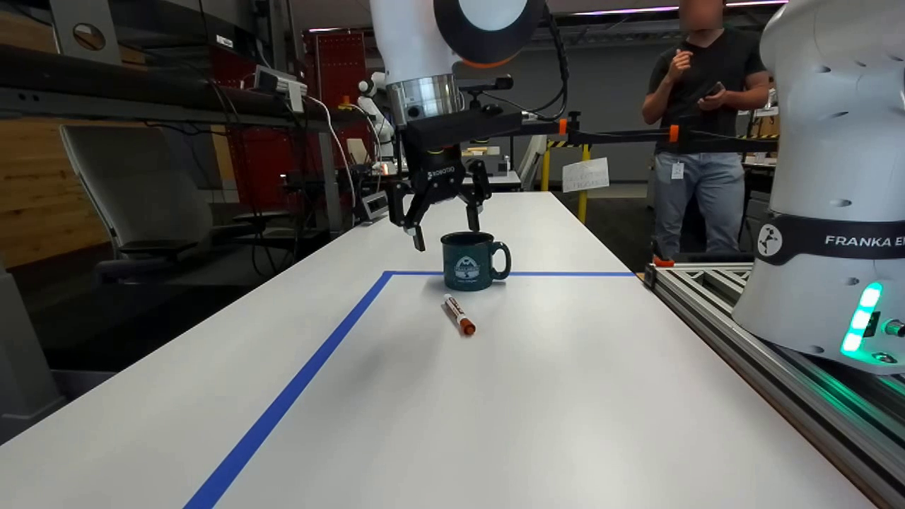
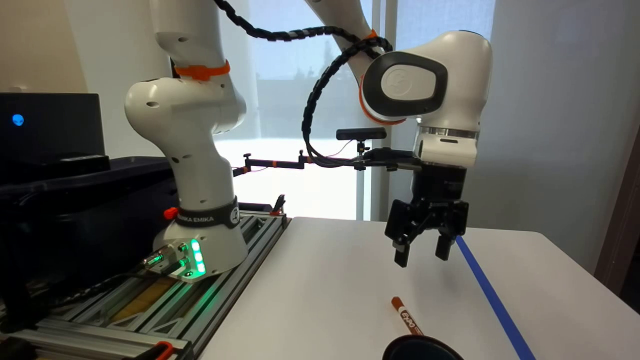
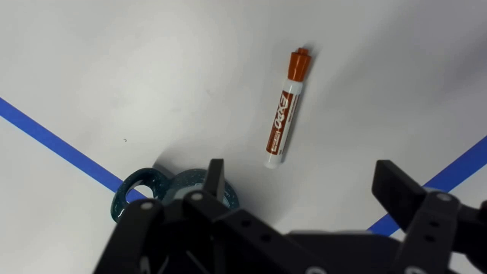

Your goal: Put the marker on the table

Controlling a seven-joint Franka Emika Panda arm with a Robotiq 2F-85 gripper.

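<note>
Orange-capped marker (image 3: 284, 110) lies flat on the desk (image 1: 565, 396), loose, white end toward the mug (image 1: 467, 261), near but not touching it. Task reads as done; step in hand is probably the retreat. Do it well: straight up, jaws spread, no sideways swing until both fingers (image 3: 399, 190) clear the mug, marker left alone. Jaws spread wide, nothing held, above the desk in both exterior views. In the wrist view, marker lies below and ahead of the gap, white end nearest the tips, a bit closer to the mug-side finger, touching neither.
</note>
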